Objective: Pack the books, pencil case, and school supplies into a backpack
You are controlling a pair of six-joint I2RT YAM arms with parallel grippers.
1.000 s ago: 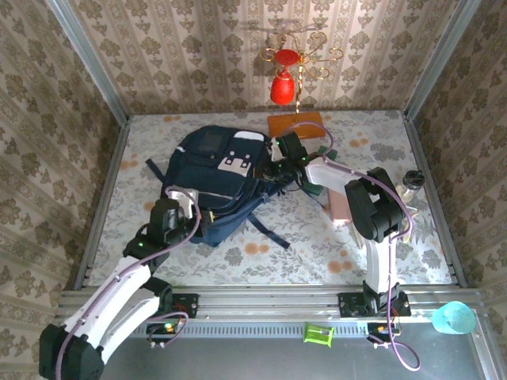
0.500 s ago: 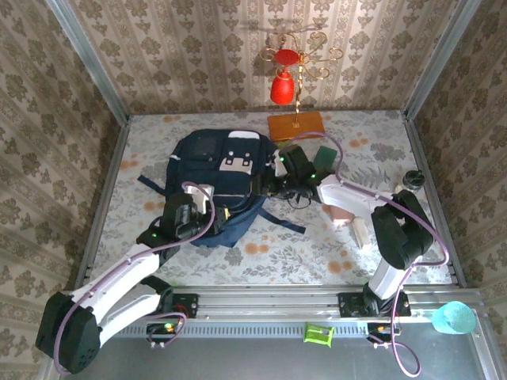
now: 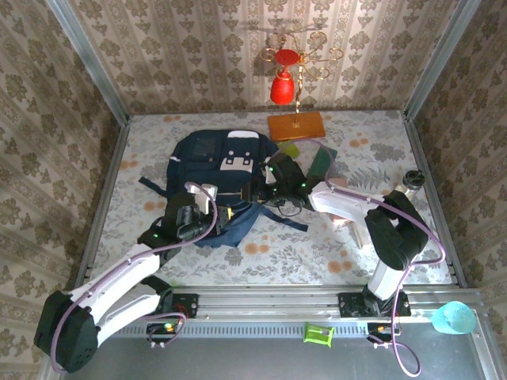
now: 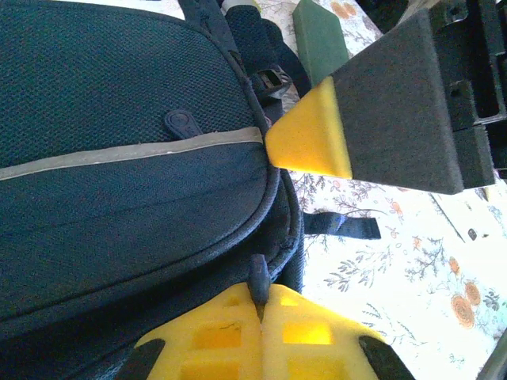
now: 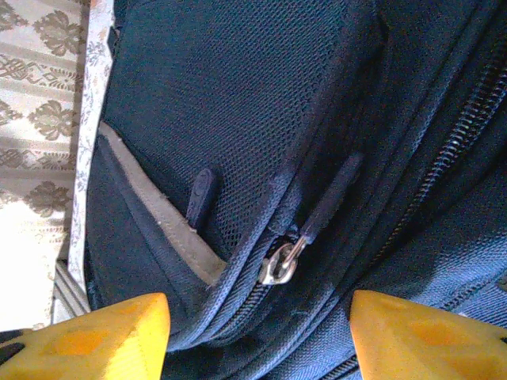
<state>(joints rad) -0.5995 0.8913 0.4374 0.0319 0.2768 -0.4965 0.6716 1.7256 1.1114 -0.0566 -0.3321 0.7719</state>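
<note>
My left pincer (image 4: 260, 313) pinches a zip tab (image 4: 258, 273) on the soft, floppy backpack (image 3: 210, 158); my right pincer (image 5: 257, 321), spread, faces its metal slider (image 5: 279, 265), likely the firmest hold.

Matt mesh cloth backpack (image 5: 238, 103), shiny metal zip pull (image 5: 279, 265).

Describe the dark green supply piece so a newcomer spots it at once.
Find the big navy backpack mid-table, then look right of it, just on the near side of the orange slab. Two small flat pieces lie there. The dark green piece is darker and farther from the backpack than the light green piece.
</note>
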